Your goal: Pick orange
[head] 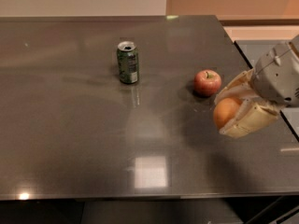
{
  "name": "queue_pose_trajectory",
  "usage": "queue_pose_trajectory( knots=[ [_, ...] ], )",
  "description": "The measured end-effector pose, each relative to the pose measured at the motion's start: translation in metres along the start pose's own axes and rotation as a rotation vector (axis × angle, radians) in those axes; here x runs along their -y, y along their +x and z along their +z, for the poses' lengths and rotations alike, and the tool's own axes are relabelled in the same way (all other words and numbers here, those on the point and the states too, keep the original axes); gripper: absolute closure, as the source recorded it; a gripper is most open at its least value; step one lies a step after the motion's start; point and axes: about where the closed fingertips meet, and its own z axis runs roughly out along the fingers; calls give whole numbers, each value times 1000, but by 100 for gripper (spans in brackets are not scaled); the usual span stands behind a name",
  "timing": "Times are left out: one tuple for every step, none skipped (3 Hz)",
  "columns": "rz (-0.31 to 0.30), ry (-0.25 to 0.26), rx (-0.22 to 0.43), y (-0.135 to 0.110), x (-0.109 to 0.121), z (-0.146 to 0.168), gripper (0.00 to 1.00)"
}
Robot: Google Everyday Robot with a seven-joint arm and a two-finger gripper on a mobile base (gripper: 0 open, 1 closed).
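The orange [224, 111] is round and plain, held between the two cream fingers of my gripper [231, 110] at the right side of the dark table [70, 143]. The gripper is shut on the orange and holds it lifted above the tabletop, just right of and nearer than the red apple [207, 82]. One finger [236, 86] lies on the far side of the orange, the other finger [247, 120] on its near side. The grey wrist [278, 76] reaches in from the right edge.
A green soda can [127, 62] stands upright at the table's middle back. The red apple with a stem sits on the table close to the gripper's left. The table's right edge runs just behind the gripper; its front edge is near the bottom.
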Motion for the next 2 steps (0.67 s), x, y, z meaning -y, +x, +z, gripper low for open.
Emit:
queue_pose_trajectory(
  knots=[
    [0,65,22,-30,22,-33,100],
    [0,65,22,-30,22,-33,100]
  ],
)
